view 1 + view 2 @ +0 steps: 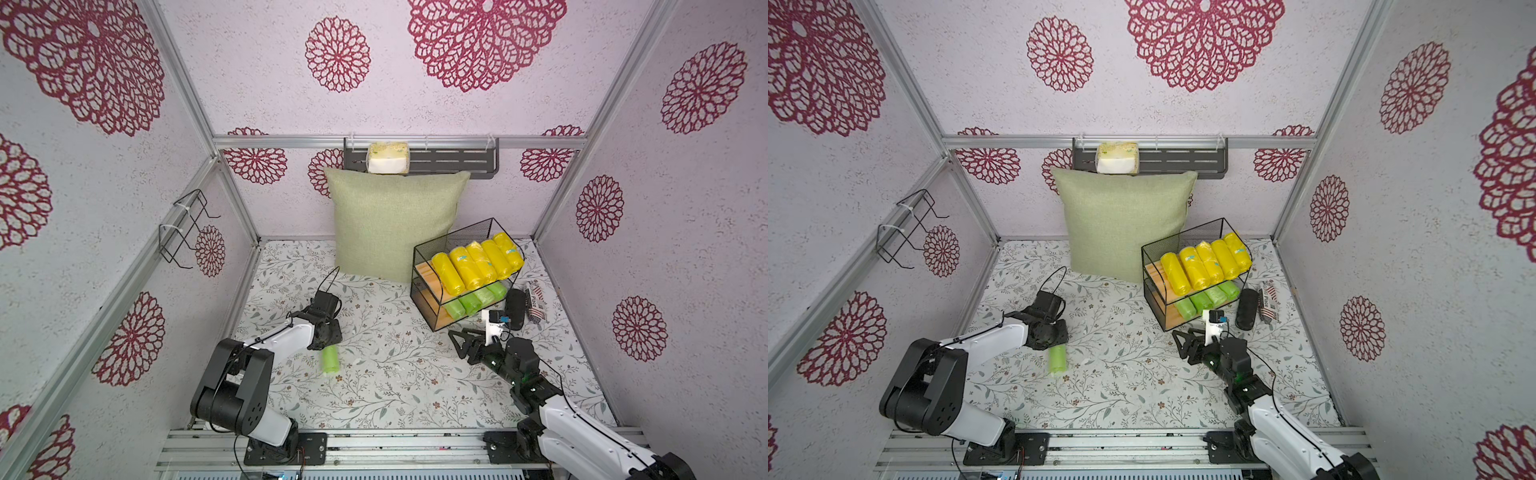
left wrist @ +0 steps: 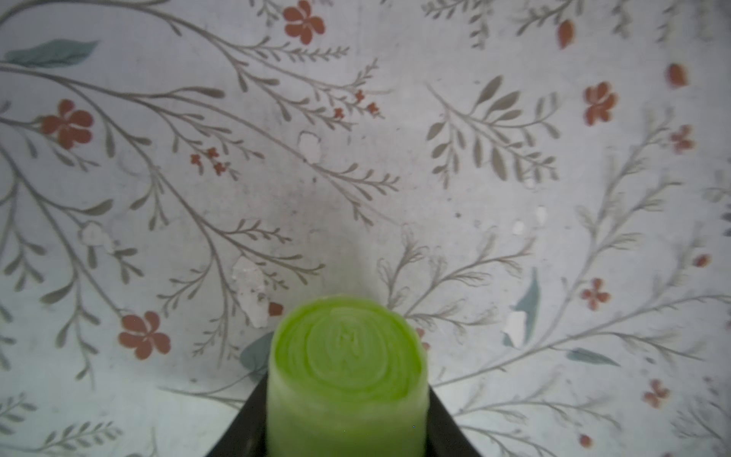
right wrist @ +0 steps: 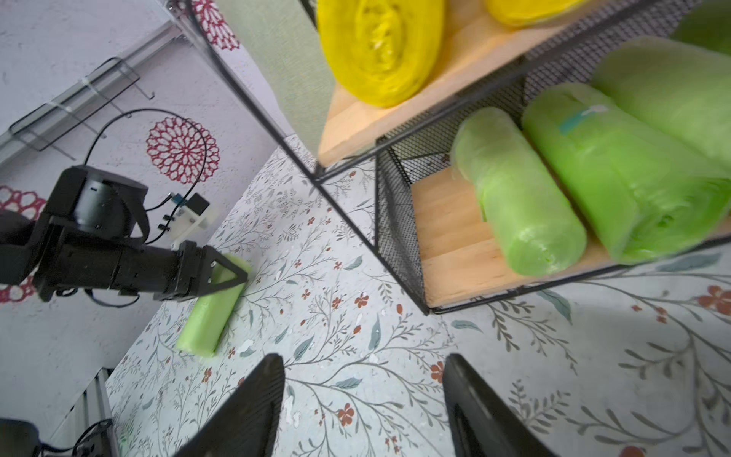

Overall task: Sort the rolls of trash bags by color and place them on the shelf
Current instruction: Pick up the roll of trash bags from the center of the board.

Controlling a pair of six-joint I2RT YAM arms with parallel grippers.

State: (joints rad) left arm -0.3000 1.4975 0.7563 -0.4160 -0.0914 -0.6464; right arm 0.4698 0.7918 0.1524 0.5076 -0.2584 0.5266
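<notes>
one green roll is all that is left off the shelf. it lies on its side on the floral table, well apart from the rack, on the robot's left. the left gripper reaches down over the end nearer the back wall. in the left wrist view the roll's spiral face fills the gap with a black finger against each side, so the jaws are clamped on it while it rests on the table.

five yellow rolls fill the upper board side by side. four green rolls lie on the lower board, with bare wood beside them at the end nearer the pillow. the right gripper hangs just in front of the shelf, jaws apart and empty.

the step in hand looks like the pick-up of the final roll. next it needs lifting clear, carrying across, and sliding in low under the upper board into that bare gap, parallel to its neighbours. the thin plastic may give, so the grip must hold.
</notes>
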